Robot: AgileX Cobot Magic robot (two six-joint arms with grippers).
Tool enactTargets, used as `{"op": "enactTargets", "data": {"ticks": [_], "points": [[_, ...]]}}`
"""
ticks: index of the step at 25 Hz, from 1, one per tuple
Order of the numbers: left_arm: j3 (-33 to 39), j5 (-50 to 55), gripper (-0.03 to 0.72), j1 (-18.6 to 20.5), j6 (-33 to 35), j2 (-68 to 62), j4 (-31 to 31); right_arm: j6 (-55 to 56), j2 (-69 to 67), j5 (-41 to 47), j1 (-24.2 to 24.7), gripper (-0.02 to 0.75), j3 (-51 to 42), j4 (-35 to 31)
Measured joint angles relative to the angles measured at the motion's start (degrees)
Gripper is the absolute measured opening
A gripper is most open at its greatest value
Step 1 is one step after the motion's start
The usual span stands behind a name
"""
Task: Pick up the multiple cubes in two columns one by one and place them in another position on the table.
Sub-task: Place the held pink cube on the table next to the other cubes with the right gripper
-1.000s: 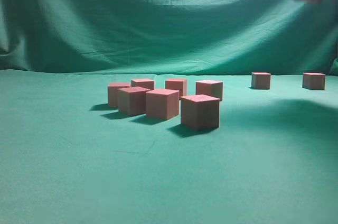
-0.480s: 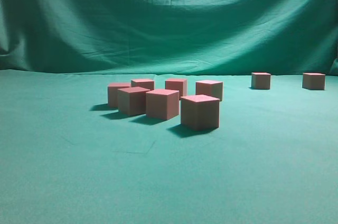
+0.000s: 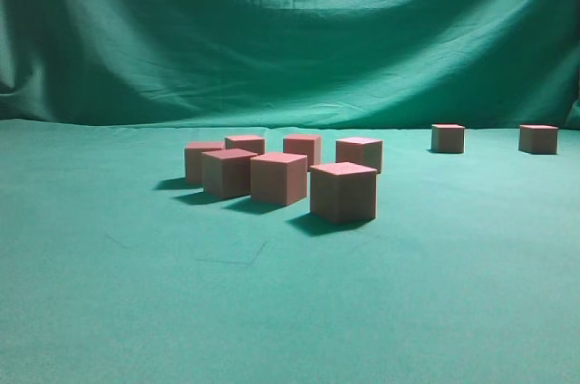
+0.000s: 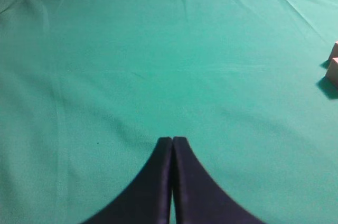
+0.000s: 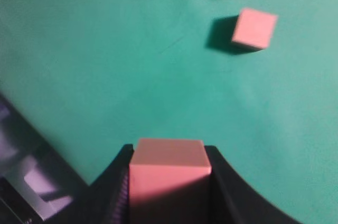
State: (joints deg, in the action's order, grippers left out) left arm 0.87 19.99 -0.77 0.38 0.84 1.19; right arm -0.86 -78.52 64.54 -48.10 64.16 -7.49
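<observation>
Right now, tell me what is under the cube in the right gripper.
Under the held cube the right wrist view shows only green table cloth, far below. The right gripper and cube cover the spot straight beneath them.

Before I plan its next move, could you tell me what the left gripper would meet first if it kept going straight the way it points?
The left gripper, shut and empty, points across bare table. The way looks free to the far cloth edge; the cubes lie off to its right.

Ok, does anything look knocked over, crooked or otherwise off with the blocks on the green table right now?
Nothing stands out. The cluster of cubes sits flat and upright on the table, as do the two far cubes. One cube is gripped squarely in the right tool; the left tool is shut, empty.
</observation>
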Motion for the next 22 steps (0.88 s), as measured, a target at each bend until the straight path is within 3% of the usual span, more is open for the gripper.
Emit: {"op": "enactTargets", "data": {"ticks": [6,22], "points": [[0.0,0.0,0.000,0.0,0.0,0.0,0.0,0.9,-0.9,-5.9,-6.2,0.265,-3.9,0.4],[0.0,0.0,0.000,0.0,0.0,0.0,0.0,4.9,-15.4,-15.8,-6.5,0.265,-3.8,16.5]]}}
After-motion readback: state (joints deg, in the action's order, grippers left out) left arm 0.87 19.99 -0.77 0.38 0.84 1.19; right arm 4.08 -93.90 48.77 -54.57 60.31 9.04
